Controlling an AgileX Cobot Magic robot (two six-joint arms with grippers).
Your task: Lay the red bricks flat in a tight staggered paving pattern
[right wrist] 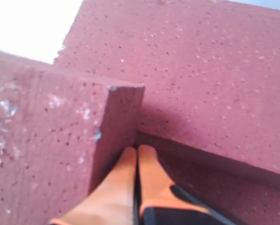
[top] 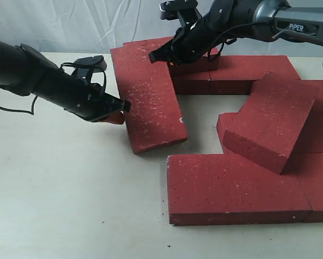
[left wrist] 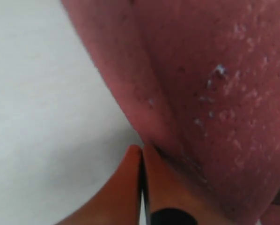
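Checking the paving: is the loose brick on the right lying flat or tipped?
Tipped: the brick rests askew atop neighbouring bricks, one end raised.

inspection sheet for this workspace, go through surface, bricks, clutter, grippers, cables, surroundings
surface: pale table, a few dark specks near the front.
job's things: red bricks mostly butted together in rows; slanted brick askew; tilted brick propped on others.
clutter: nothing seen.
grippers: left gripper fingers shut, at the slanted brick's side; right gripper fingers shut, at its far end.
cables: black cables loop along both arms.
surroundings: pale draped backdrop.
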